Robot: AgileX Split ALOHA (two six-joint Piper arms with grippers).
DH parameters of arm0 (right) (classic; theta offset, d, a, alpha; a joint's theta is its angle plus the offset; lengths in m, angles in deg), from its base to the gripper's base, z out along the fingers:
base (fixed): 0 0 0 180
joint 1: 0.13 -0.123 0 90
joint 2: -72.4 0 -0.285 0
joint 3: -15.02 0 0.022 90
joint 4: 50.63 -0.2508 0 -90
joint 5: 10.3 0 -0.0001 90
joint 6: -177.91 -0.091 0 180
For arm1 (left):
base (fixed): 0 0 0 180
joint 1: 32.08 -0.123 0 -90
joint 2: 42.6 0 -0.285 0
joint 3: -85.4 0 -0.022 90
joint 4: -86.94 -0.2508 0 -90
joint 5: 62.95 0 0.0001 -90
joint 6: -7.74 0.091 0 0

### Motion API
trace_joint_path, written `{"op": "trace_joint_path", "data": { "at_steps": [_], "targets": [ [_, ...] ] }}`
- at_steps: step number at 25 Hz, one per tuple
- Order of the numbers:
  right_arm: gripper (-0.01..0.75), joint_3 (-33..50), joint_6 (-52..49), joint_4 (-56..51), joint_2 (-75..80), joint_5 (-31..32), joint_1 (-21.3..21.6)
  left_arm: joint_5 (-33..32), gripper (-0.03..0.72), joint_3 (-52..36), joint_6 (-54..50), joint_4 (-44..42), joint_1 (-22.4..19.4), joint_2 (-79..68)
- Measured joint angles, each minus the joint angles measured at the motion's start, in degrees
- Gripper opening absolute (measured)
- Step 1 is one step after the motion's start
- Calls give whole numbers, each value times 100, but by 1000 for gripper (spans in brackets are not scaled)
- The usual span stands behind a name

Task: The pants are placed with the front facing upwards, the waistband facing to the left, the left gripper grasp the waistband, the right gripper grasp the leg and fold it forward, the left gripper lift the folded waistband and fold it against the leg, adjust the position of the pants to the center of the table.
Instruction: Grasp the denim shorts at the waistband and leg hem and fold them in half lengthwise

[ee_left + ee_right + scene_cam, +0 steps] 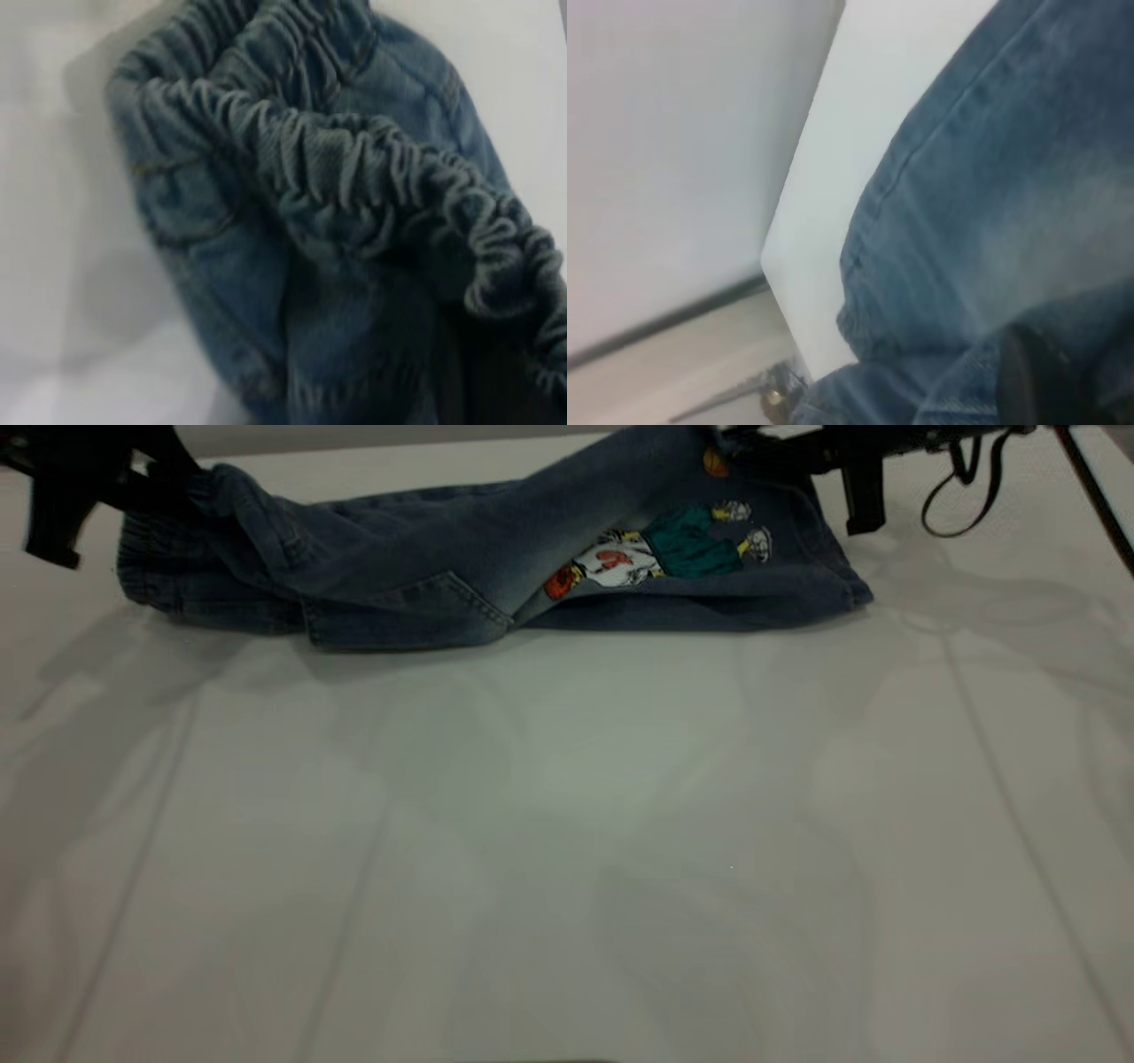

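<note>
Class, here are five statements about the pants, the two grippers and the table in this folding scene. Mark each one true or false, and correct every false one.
1. The pants lie at the far edge of the table. True.
2. The waistband is at the right end of the pants in the exterior view. False: it is at the left end, by the left gripper.
3. The right gripper is at the raised leg end. True.
4. The cartoon print is hidden under the fabric. False: it faces the exterior camera in plain sight.
5. The pants lie fully flat. False: both ends are lifted off the table.
</note>
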Motion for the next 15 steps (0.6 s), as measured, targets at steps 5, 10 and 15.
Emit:
{"op": "trace_joint_path", "data": {
  "at_steps": [5,10,15],
  "targets": [
    [34,-174,-228,0,268,-192,12,57,90,550,0,105,0,-458],
    [34,-191,-321,0,309,-339,102,427,90,798,0,343,0,-745],
    [36,-191,-365,-12,314,-390,164,428,93,997,170,377,0,-1043]
  ]
}}
